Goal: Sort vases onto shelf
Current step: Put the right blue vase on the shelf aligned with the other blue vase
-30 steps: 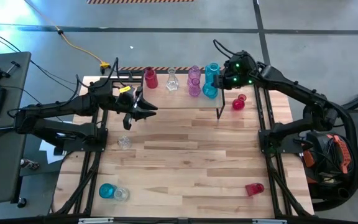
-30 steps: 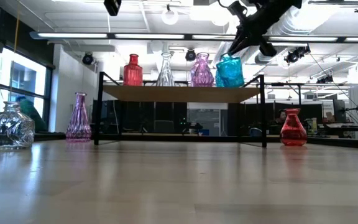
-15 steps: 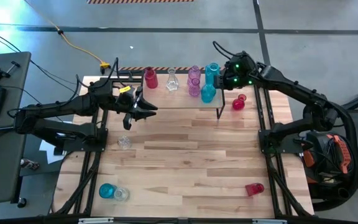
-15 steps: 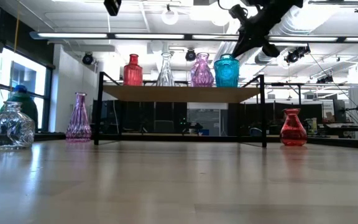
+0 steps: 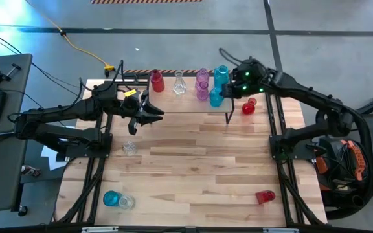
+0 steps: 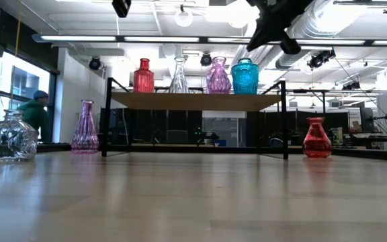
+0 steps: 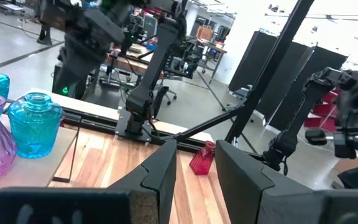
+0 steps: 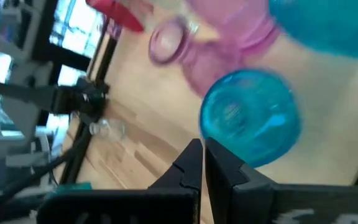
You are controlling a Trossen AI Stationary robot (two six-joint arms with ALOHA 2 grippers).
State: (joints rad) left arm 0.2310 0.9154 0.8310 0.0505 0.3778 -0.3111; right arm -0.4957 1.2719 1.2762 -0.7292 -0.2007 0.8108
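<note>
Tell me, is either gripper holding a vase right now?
No. The right gripper is shut and empty above the teal glass vase; the left gripper holds nothing.

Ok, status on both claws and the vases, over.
Right claw shut, empty, above short teal glass vase standing on wooden shelf. Left claw part open, empty, waiting. Nothing obstructing.

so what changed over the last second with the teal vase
The squat teal vase went from tilted to upright on the shelf, and the right claw moved clear, still shut and empty. The left claw and the other vases did not move.
</note>
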